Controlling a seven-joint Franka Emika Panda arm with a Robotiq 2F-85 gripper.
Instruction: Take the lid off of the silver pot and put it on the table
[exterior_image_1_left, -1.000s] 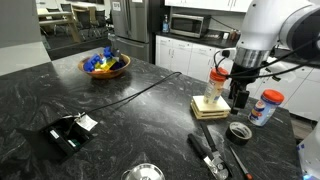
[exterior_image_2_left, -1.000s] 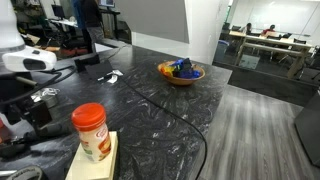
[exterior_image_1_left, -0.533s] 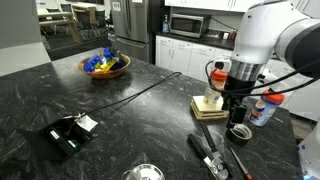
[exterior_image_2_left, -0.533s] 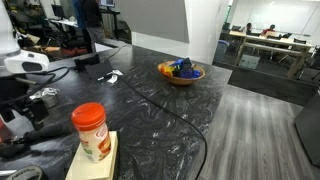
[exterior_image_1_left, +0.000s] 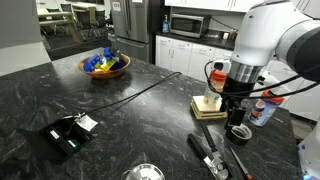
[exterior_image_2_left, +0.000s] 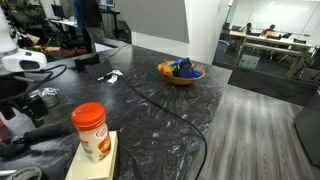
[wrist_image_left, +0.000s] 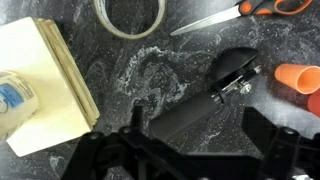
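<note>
The silver pot (exterior_image_1_left: 136, 176) sits at the near edge of the black marbled table (exterior_image_1_left: 130, 110), cut off by the frame. Its round shiny lid (exterior_image_1_left: 148, 172) with a darker centre lies on top. My gripper (exterior_image_1_left: 237, 103) hangs far to the right of the pot, over the wooden block (exterior_image_1_left: 210, 107) and a tape roll (exterior_image_1_left: 239, 131). In the wrist view my gripper (wrist_image_left: 200, 140) is open and empty, its fingers spread above a black tool handle (wrist_image_left: 195, 105). The pot and lid are out of the wrist view.
A wooden bowl (exterior_image_1_left: 105, 65) of colourful items stands at the back and shows too in an exterior view (exterior_image_2_left: 182, 72). An orange-lidded jar (exterior_image_2_left: 90, 130) stands on the block. Scissors (wrist_image_left: 240, 12), the tape roll (wrist_image_left: 130, 15), a red-lidded tub (exterior_image_1_left: 268, 107) and a black device (exterior_image_1_left: 65, 133) lie around.
The arm has shifted a little to the left; the last half second still shows movement. The pot and lid have not moved.
</note>
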